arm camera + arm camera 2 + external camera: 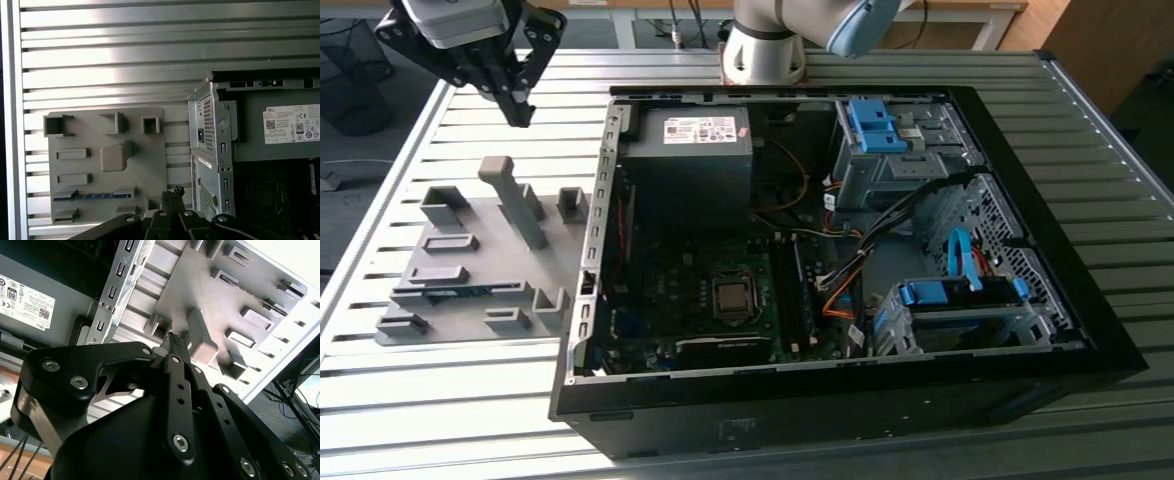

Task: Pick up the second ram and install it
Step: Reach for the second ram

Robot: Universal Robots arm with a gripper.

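In the exterior view the gripper hangs high over the slatted table, above the far end of the grey holder tray. Its two fingers come together at a single tip and carry nothing. The second ram lies below the gripper and well apart from it, on the other side of the tray's tall post. It stands on edge in a slot near the tray's opposite end, and its long axis runs across the tray, roughly from the exterior view's left to its right. The open computer case stands just beside the tray, off to the gripper's side. In the second wrist view the fingers run out to a closed tip with no gap to be seen, and past that tip the tray's posts and slot blocks lie lower down, none of them touched. In the first wrist view the fingertips are pressed together with nothing between them. The blue stick of the second ram sits in its slot off to one side of them. Its long axis points roughly toward the fingertips, with bare tray between its nearer end and them. I judge the pick not yet begun, since the fingers would have to part before they could straddle the stick's thin edge.
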